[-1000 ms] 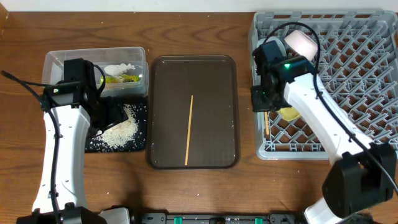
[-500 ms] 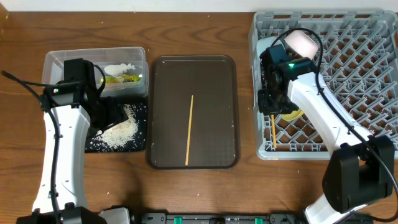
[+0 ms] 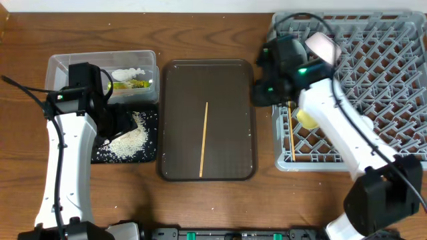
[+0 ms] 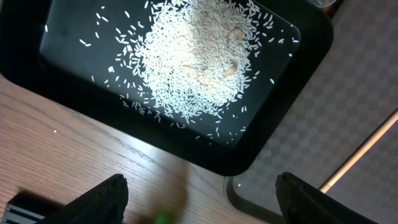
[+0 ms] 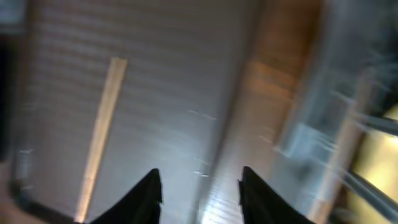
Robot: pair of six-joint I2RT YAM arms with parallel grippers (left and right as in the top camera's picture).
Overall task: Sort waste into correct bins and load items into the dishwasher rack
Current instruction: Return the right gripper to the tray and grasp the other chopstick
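One chopstick (image 3: 203,139) lies lengthwise on the brown tray (image 3: 230,87). Another chopstick (image 3: 291,137) rests inside the left edge of the grey dishwasher rack (image 3: 387,100), beside the pale yellow plate (image 3: 308,120). A pale pink bowl (image 3: 323,47) sits at the rack's back left. My right gripper (image 3: 260,93) hangs open and empty over the tray's right rim; the right wrist view shows its gripper (image 5: 199,186) beside the tray chopstick (image 5: 99,137). My left gripper (image 4: 202,199) is open and empty by the black tray (image 4: 261,149) of rice grains (image 4: 193,62).
The clear tub (image 3: 67,67) at the back left holds a crumpled tissue (image 3: 130,72) and a green-and-yellow wrapper (image 3: 130,85). The black tray (image 3: 152,117) sits just in front of it. The right wrist view is motion-blurred.
My right gripper opened, left a chopstick in the rack's left side, and swung left to the brown tray's right edge. The left arm has not moved.
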